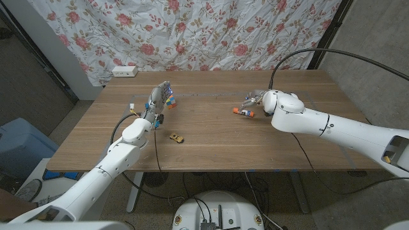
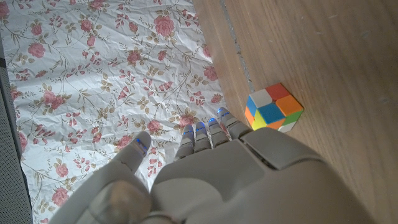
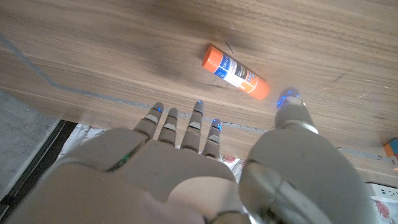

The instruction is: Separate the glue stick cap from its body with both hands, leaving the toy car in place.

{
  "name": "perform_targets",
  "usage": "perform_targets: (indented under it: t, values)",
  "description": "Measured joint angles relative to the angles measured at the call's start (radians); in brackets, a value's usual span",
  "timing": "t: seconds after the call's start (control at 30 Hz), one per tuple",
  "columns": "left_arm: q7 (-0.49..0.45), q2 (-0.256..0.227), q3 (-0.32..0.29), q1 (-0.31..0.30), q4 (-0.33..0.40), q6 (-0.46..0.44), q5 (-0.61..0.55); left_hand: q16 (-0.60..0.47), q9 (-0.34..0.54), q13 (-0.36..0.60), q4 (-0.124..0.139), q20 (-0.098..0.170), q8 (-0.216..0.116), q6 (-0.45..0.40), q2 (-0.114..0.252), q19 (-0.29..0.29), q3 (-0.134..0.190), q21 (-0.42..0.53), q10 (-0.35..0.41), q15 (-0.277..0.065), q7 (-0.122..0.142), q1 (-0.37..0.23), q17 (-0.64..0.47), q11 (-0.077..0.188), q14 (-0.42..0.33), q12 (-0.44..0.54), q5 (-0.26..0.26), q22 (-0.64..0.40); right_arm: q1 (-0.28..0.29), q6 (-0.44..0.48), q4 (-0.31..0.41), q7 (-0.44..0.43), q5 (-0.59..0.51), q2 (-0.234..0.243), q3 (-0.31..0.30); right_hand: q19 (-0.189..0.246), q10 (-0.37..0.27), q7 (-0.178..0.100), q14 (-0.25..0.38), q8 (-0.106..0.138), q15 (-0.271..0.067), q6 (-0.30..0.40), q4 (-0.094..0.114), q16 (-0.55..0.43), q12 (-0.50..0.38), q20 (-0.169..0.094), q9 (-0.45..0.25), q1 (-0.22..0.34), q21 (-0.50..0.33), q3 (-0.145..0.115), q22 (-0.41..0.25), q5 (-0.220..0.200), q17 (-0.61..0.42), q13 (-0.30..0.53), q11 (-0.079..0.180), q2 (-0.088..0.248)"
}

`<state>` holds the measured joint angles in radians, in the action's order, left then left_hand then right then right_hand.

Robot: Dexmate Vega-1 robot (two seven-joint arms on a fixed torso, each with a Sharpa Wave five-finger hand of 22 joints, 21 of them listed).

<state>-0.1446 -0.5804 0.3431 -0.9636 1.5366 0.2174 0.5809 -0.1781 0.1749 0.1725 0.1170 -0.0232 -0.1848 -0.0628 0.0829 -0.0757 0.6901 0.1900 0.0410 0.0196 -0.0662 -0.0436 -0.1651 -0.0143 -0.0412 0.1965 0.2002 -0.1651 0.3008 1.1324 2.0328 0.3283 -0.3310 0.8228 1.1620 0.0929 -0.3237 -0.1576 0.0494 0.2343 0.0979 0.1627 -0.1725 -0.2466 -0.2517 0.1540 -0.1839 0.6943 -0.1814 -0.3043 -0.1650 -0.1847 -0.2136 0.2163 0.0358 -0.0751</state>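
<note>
The right robot hand point(image 3: 205, 168) reached over the wooden counter point(image 1: 217, 137) with its fingers point(image 3: 193, 127) spread apart and empty, hovering just beside the orange-capped glue stick with a white label point(image 3: 236, 73), which lay on its side on the counter, not touched. The left robot hand point(image 2: 211, 174) stood with fingers straight and apart, holding nothing, near a small multicoloured puzzle cube point(image 2: 273, 107). The little yellow toy car point(image 1: 176, 137) sat on the counter between the arms, nearer the left arm.
</note>
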Motion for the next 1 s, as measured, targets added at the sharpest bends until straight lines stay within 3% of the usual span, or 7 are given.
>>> perform_targets:
  t: [0.23,0.3,1.0]
  values:
    - [-0.011,-0.003,-0.003,-0.015,0.015,0.000,0.000,0.000,0.000,0.000,0.004,0.000,0.000,0.000,0.000,0.000,0.004,0.000,0.000,-0.002,0.000,0.000,0.000,0.000,-0.009,0.000,0.000,0.000,-0.032,0.020,-0.020,0.008,-0.023,-0.017,0.057,0.027,-0.029,-0.009,0.028,0.017,-0.014,0.045,-0.006,-0.012,0.000,-0.013,0.000,0.037,-0.008,-0.017,0.000,0.000,0.000,0.000,0.007,0.008]
    - [-0.013,-0.006,-0.006,-0.022,0.023,0.000,0.000,0.000,0.000,0.000,0.004,0.000,0.000,0.000,0.000,0.000,0.004,0.000,0.000,-0.002,0.000,0.000,0.000,0.000,-0.009,0.000,0.000,0.000,-0.038,0.028,-0.026,0.008,-0.035,-0.024,0.071,0.030,-0.038,-0.014,0.031,0.021,-0.017,0.057,-0.004,-0.012,0.000,-0.016,0.000,0.049,-0.008,-0.020,0.000,0.000,0.000,0.000,0.012,-0.003]
    - [-0.014,-0.012,-0.014,-0.042,0.038,0.006,0.001,0.000,0.000,0.000,0.004,-0.005,0.000,-0.011,0.004,-0.005,0.004,0.000,0.003,-0.002,0.000,0.004,0.000,-0.004,-0.020,0.000,0.000,0.000,-0.104,0.079,-0.105,0.003,-0.083,-0.084,0.202,0.046,-0.066,-0.043,0.056,0.021,-0.043,0.086,0.003,-0.020,0.000,-0.025,0.000,0.089,-0.008,-0.036,0.000,0.000,0.002,0.000,0.016,0.006]
